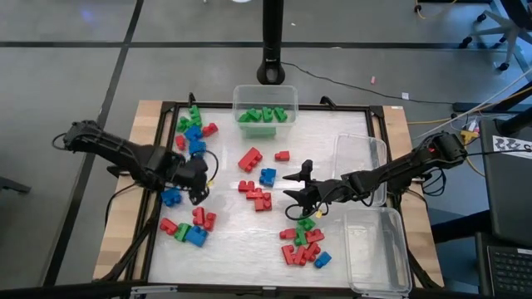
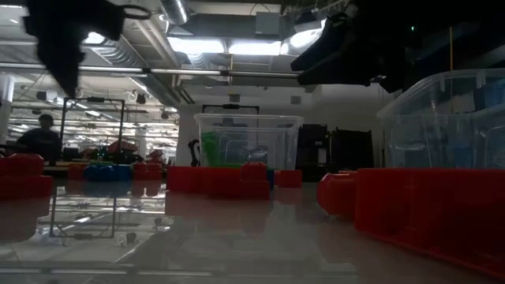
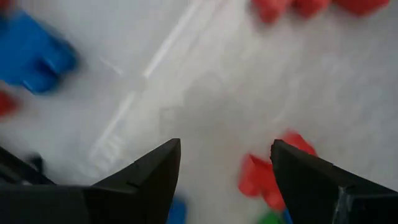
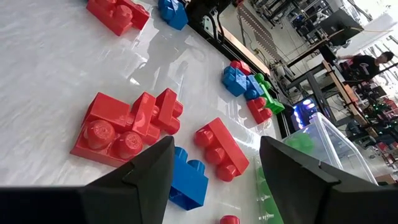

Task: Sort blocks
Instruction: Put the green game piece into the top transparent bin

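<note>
High view: my left gripper (image 1: 197, 184) hovers over bare table near the left edge, fingers apart, nothing between them. Small studded plastic toy blocks in red, green and blue (image 1: 259, 198) lie scattered over the white tabletop (image 1: 332, 145) in loose clusters: one at the far left, one below my left gripper, a few in the middle, one at the near right. My right gripper (image 1: 296, 188) hangs over the middle of the table, beside the red cluster and a blue studded block (image 1: 268, 176), fingers spread and empty.

Clear rectangular plastic tub at the far edge (image 1: 265, 106) already holds several green blocks, so I judge it's the green bin. Two more clear tubs on the right (image 1: 376, 241) look empty, probably meant for red and blue. Most blocks aren't sorted yet.

Left wrist view: fingers (image 3: 149, 177) wide, red blocks (image 3: 261, 177) just past them, a blue one off to one side; likely lining up a pick there.

Right wrist view: fingers (image 4: 146, 171) frame a red three-stud block (image 4: 219, 148) and the blue block (image 4: 186, 177); either could be next.

Low view: both arms sit above the table, a person shows far back in the room. No brands, labels or readable writing anywhere.
</note>
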`<state>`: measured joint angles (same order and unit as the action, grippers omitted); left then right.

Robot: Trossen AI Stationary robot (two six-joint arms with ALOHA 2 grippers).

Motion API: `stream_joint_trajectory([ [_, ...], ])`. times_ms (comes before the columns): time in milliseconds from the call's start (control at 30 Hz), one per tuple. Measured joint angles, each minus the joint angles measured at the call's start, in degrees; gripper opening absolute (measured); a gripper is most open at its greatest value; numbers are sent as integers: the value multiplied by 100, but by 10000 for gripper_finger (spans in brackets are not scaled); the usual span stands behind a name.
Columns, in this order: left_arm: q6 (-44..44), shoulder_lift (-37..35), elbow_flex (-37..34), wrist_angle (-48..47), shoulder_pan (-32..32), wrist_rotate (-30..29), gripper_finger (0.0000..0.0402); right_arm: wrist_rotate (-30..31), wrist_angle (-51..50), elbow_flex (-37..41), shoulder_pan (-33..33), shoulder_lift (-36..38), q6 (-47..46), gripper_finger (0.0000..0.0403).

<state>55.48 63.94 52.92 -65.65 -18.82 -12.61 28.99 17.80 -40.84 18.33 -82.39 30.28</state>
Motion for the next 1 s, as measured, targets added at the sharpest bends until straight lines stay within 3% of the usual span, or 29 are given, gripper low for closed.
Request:
stream_joint_trajectory([
  [567, 2849, 430, -708, 141, -1926, 675, 235, -2, -7, 0, 2, -2, -5, 234],
  [1000, 3339, 1372, -749, 1101, -2472, 1148, 235, -4, -3, 0, 0, -2, -5, 234],
])
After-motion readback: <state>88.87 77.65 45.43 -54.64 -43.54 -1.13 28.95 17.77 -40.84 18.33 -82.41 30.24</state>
